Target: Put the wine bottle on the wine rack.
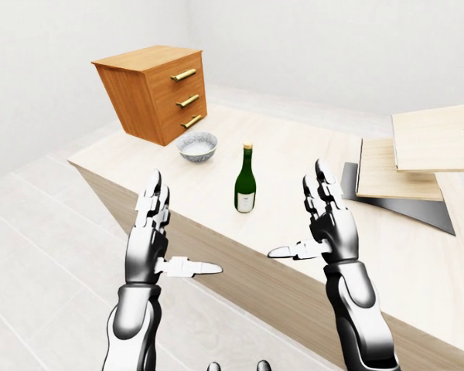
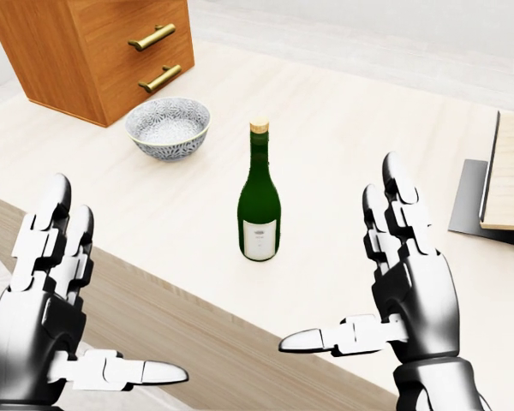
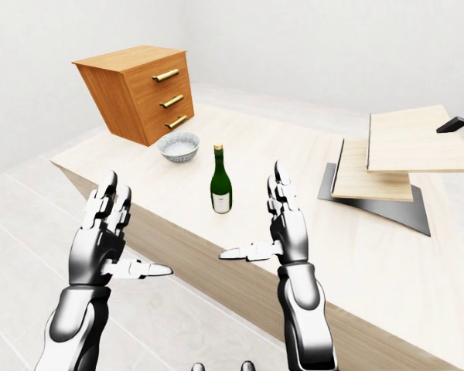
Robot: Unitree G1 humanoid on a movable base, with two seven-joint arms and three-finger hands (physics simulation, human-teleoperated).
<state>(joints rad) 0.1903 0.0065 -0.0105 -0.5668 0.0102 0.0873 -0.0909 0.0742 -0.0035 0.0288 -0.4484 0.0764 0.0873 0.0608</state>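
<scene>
Pale wood table point(image 2: 325, 111) (white room): wine bottle point(image 2: 259, 205) upright, probably untouched.
</scene>
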